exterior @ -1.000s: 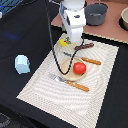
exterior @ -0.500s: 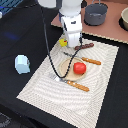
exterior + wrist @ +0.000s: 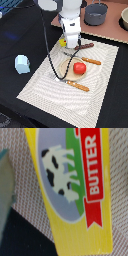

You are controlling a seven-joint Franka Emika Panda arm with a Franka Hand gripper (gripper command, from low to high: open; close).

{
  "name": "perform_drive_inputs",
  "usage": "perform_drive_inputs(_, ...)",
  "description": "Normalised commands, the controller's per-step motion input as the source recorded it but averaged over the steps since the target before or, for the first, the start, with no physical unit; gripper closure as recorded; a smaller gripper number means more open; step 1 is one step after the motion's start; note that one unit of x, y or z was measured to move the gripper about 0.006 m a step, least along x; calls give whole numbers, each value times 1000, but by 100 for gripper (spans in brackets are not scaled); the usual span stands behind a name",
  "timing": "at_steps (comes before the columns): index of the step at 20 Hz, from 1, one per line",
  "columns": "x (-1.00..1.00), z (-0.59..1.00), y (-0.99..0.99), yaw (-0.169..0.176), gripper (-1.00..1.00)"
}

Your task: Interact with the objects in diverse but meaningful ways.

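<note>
Lower now than a second ago, the white arm has sunk toward the far edge of the striped placemat [image 3: 47, 87], and its gripper [image 3: 71, 46] sits right over the yellow butter block [image 3: 62, 43], most of which is hidden under the arm in the exterior view. Only a sliver of yellow peeks out on the exterior view's left of the wrist. From the wrist camera the butter block [image 3: 65, 188] fills nearly the whole picture: a yellow pack with a black-and-white cow on a blue and green oval, and a red banner reading BUTTER, lying flat on the woven mat. The fingers are wide apart.

Nearer on the mat, the red tomato ball [image 3: 79, 68] rests on a small pale plate [image 3: 66, 65]. A dark brown sausage stick [image 3: 85, 46] lies just to the exterior view's right of the arm, at the mat's far edge. An orange-handled knife [image 3: 91, 61] lies beyond the plate and an orange-handled fork [image 3: 76, 85] on its near side. The pale blue carton [image 3: 22, 64] stands well apart on the dark surface [image 3: 20, 35], off to the exterior view's left. A grey pot [image 3: 96, 13] sits far back.
</note>
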Motion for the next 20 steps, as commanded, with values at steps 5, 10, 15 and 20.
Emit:
perform_drive_inputs(5,-222,-196,210,0,100)
perform_drive_inputs(10,-230,11,180,0,100)
perform_drive_inputs(15,-770,1000,131,-45,100)
perform_drive_inputs(20,-458,962,-147,-38,100)
